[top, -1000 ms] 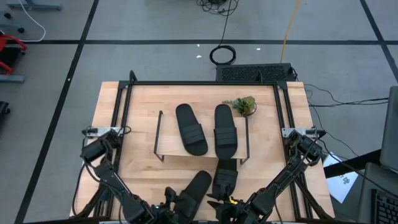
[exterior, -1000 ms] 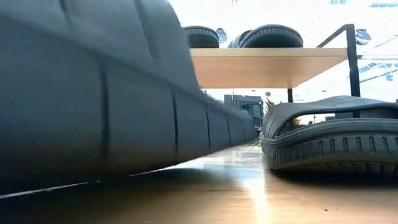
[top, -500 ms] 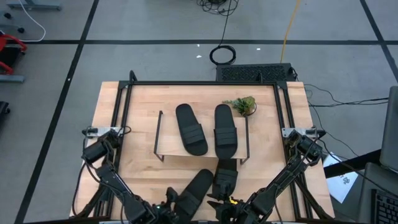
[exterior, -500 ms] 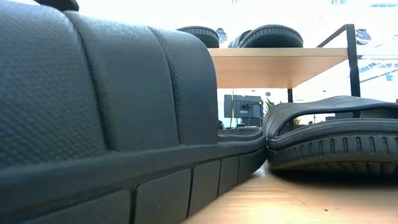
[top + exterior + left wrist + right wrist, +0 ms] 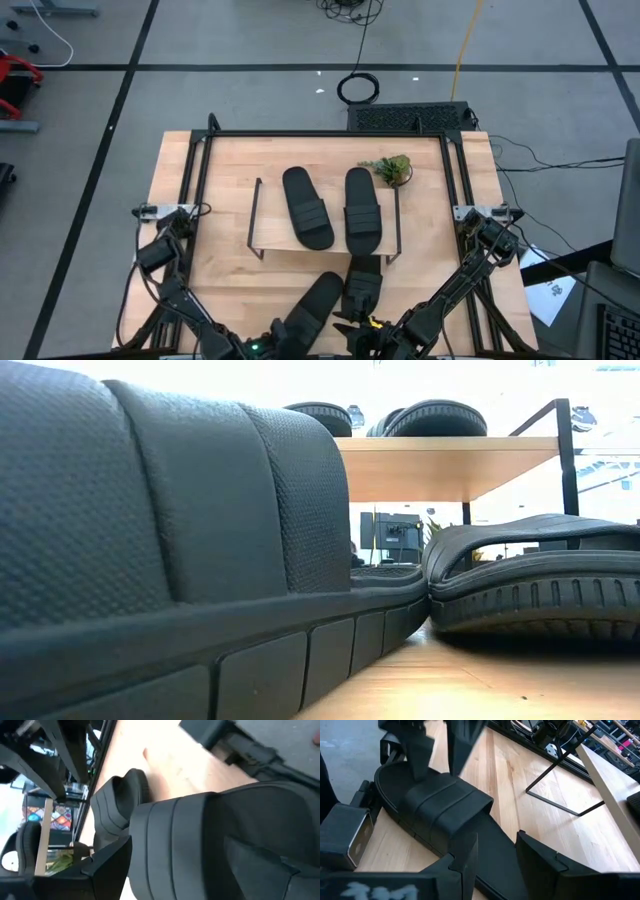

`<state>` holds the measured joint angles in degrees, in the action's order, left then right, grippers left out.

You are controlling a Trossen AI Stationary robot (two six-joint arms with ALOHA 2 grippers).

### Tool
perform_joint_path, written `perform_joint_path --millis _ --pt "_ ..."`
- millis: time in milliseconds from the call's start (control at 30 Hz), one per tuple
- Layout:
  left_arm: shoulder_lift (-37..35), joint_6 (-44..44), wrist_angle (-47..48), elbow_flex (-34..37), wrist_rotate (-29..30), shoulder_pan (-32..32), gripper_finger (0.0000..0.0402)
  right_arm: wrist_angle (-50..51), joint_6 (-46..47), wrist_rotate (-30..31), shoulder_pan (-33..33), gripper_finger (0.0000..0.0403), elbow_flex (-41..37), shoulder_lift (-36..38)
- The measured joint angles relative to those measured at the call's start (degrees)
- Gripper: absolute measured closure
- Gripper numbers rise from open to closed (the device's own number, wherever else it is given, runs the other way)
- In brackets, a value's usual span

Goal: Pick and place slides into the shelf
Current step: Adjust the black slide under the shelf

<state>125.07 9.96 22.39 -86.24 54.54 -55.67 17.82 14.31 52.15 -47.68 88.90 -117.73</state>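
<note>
Currently, in the high view, two slides lie on the top board of the shelf, mid-tabletop. Two more lie on the tabletop at 6 o'clock from the shelf. The angled slide has its long axis running from 7 to 1 o'clock. The straight slide points at 12, just beside it.

Low view: the angled slide lies flat, touching the straight slide. The space under the shelf board is open.

Left wrist view: the angled slide's strap fills the frame, very close.

Right wrist view: the left gripper is spread, fingertips down at that strap and not pinching it. The right gripper also stands apart, with the same slide's sole showing between its fingers. Contact cannot be told.

Judgement: the left gripper is nearer the strap. The next move would carry the slide toward 12 o'clock.
</note>
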Motion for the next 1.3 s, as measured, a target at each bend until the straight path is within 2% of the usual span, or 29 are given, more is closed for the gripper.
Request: perform_joint_path --millis 500,633,700,767,833,1033,1100,1300 --pt "0.1 0.2 2.0 0.0 -3.2 5.7 0.008 -0.3 0.4 0.0 0.0 0.0277 0.0 0.0" --pt "0.1 -0.1 2.0 0.0 -7.3 7.7 0.008 -0.3 1.3 0.0 0.0 0.0277 0.0 0.0" --pt "0.0 -0.1 2.1 0.1 -11.3 8.6 0.0085 -0.3 1.3 0.0 0.0 0.0277 0.0 0.0" --pt "-0.2 -0.2 1.3 0.9 -12.5 9.0 0.011 -0.3 1.3 0.0 0.0 0.0277 0.0 0.0" --pt "-0.2 -1.7 0.9 2.0 -11.4 9.0 0.0158 -0.3 1.3 0.0 0.0 0.0277 0.0 0.0" --pt "0.1 -3.2 2.3 2.6 -9.8 8.8 0.0365 -0.3 1.5 -0.1 -0.2 0.0277 0.0 0.0" --pt "0.1 -3.0 2.6 2.6 -9.5 8.5 0.0386 -0.3 1.5 -0.1 -0.2 0.0277 0.0 0.0" --pt "0.0 -7.7 6.9 1.8 -5.9 7.0 0.0397 -0.3 1.5 -1.2 -0.3 0.0277 0.0 0.0"
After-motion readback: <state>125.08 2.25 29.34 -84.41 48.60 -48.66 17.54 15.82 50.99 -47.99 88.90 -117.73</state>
